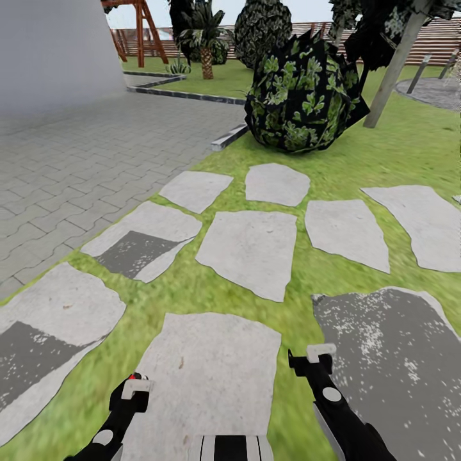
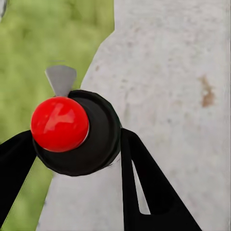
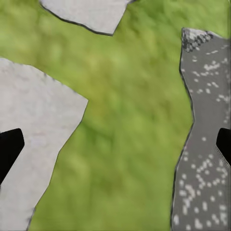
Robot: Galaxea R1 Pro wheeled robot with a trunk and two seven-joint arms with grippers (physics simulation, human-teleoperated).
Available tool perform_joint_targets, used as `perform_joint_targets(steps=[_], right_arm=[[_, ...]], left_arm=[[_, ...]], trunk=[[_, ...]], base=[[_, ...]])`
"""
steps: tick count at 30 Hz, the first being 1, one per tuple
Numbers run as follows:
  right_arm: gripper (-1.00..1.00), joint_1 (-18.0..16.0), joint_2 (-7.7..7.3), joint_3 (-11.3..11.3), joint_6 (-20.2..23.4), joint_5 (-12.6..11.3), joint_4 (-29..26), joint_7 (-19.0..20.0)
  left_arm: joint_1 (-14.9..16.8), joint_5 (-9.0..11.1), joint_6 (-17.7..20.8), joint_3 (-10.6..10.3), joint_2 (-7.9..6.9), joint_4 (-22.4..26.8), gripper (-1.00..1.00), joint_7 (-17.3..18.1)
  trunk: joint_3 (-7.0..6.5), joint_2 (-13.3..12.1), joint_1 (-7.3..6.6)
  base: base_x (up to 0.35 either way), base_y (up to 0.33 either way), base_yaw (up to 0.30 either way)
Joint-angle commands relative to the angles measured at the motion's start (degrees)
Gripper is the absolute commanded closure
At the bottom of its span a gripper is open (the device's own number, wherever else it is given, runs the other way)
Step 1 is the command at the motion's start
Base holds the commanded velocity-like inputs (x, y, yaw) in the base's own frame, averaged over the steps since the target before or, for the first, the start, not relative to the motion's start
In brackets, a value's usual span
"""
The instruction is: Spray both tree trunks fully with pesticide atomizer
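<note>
two grippers hover over stepping stones [image 1: 246,253]: left gripper [image 2: 77,144] fingers clamp the atomizer [image 2: 72,132], right gripper [image 3: 115,144] fingers spread wide.

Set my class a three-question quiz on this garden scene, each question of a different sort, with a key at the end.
1. True or false: the right gripper holds nothing, its fingers spread apart.
2. Which one holds the black sprayer with the red round knob? A: the left gripper. B: the right gripper. C: neither.
3. Fill in: the dark-leaved round bush stands on green ___.

Key: 1 true. 2 A. 3 grass.
</note>
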State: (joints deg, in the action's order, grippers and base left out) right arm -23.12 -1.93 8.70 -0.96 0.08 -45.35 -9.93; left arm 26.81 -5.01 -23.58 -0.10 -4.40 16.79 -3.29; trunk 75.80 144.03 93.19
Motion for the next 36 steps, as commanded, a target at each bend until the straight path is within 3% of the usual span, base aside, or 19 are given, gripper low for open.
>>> perform_joint_targets(steps=[1, 10, 18, 25, 36], right_arm=[[-1.0, 0.0, 0.0, 0.0, 0.0, 0.0, -0.02, 0.0], [-1.0, 0.0, 0.08, 0.04, -0.13, -0.01, 0.08, -0.11], [-1.0, 0.58, -0.46, -0.08, -0.26, 0.08, 0.48, -0.24], [-1.0, 5.53, -1.46, -0.17, -0.74, -0.01, 0.23, -0.26], [-1.0, 12.78, -1.67, -0.18, -9.04, -0.01, 2.12, -0.2]], left_arm=[[0.0, 0.0, 0.01, 0.01, 0.0, 0.0, 1.0, 0.03], [0.0, -0.08, 0.29, 0.01, 0.08, -0.22, 1.0, 0.03], [-0.07, 0.01, 1.02, 0.01, -0.07, -0.82, 1.0, -0.1], [-2.53, 0.07, 1.09, 0.15, -0.16, -0.87, 1.0, -0.18], [-6.2, 0.19, 0.92, 0.28, -0.42, -0.87, 1.0, -0.46]], trunk=[[-0.23, -0.02, -0.02], [-2.26, -0.14, -0.25], [-4.54, -0.24, -0.46], [-6.58, -0.34, -0.64], [-9.78, -0.48, -0.93]], base=[[0.0, 0.0, 0.0], [0.0, 0.0, -0.009], [0.0, 0.0, -0.202], [0.0, 0.0, -0.223], [0.0, 0.0, -0.224]])
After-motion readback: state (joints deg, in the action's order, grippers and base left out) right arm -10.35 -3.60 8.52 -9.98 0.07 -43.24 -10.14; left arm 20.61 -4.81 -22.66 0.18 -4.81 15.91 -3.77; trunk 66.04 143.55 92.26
